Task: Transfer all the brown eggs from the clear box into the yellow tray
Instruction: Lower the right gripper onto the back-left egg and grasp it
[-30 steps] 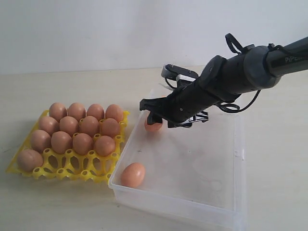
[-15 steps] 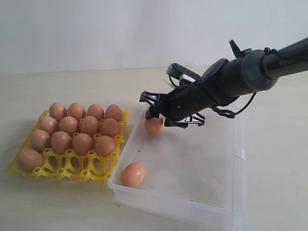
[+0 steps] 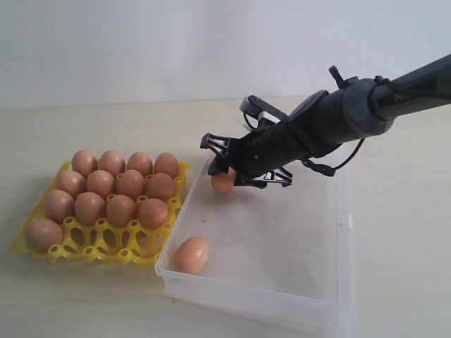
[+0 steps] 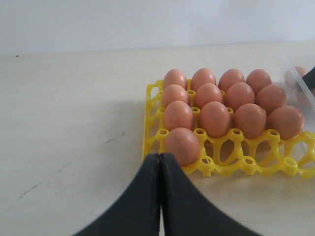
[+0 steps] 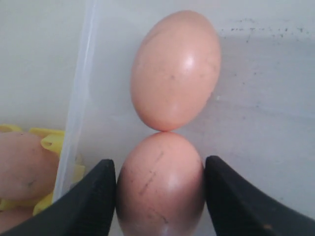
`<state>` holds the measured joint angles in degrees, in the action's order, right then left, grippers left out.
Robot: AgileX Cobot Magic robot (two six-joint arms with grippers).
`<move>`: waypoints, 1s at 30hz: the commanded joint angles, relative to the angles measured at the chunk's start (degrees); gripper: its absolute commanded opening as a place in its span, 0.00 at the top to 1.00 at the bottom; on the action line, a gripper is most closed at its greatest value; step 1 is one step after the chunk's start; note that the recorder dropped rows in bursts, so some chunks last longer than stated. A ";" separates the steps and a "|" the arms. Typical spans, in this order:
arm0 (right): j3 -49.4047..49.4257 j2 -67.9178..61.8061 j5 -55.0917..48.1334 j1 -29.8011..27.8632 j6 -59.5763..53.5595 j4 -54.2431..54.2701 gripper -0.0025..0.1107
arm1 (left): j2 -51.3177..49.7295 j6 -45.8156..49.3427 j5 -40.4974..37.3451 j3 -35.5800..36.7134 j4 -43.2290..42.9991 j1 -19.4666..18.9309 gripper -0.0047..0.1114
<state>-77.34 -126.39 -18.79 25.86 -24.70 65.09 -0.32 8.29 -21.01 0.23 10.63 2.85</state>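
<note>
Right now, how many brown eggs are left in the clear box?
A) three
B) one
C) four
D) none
A: the exterior view shows one brown egg lying near the clear box's front corner and the right wrist view shows two more at its far end, one sitting between the right gripper's open jaws; the rest sit in the yellow tray.

Pale tabletop (image 3: pixel 91 296) carries a yellow tray (image 3: pixel 99 248) and a clear box (image 3: pixel 338 239) side by side.

The light, matte surface shows faint dark scuffs in the left wrist view. The tray sits left in the exterior view, its near right corner touching or almost touching the larger box; both rest flat on the table.
</note>
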 commanded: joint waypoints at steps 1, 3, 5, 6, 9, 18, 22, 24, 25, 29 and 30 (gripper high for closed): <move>-0.45 -1.10 0.26 -0.32 -1.21 -0.14 0.54 | 0.32 0.05 0.56 -0.23 0.06 -0.06 0.96; -0.45 -1.37 0.26 -0.45 -2.99 0.59 0.64 | 0.32 0.05 0.56 -0.23 0.06 -0.06 0.96; -0.45 -1.37 0.43 -0.45 -4.47 0.70 0.80 | 0.32 0.05 0.56 -0.23 0.06 -0.06 0.96; -0.45 -1.37 0.53 -0.45 -4.92 0.91 0.88 | 0.32 0.05 0.56 -0.23 0.06 -0.06 0.96; -0.45 -1.00 1.15 -0.45 -6.26 0.91 0.98 | 0.32 0.05 0.56 -0.23 0.06 -0.06 0.96; -0.10 3.60 5.02 -0.45 -9.09 -1.30 0.98 | 0.32 0.05 0.56 -0.23 0.06 -0.06 0.96; 0.76 7.32 5.65 -0.45 -11.31 -1.45 0.98 | 0.32 0.05 0.56 -0.23 0.06 -0.06 0.96; 2.39 9.29 6.72 -0.45 -11.31 -1.45 0.98 | 0.32 0.05 0.56 -0.23 0.06 -0.06 0.96; 3.42 10.41 7.59 -0.32 -11.72 -1.45 0.98 | 0.32 0.05 0.56 -0.23 0.06 -0.06 0.96; 7.37 14.55 11.23 1.87 -15.40 -1.45 0.98 | 0.32 0.05 0.56 -0.23 0.06 -0.06 0.96; 8.38 15.42 12.26 2.88 -16.77 -1.32 0.98 | 0.32 0.05 0.56 -0.23 0.06 -0.06 0.96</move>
<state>-71.03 -113.62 -9.01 26.91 -38.39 64.13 -0.32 8.29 -21.01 0.23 10.63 2.85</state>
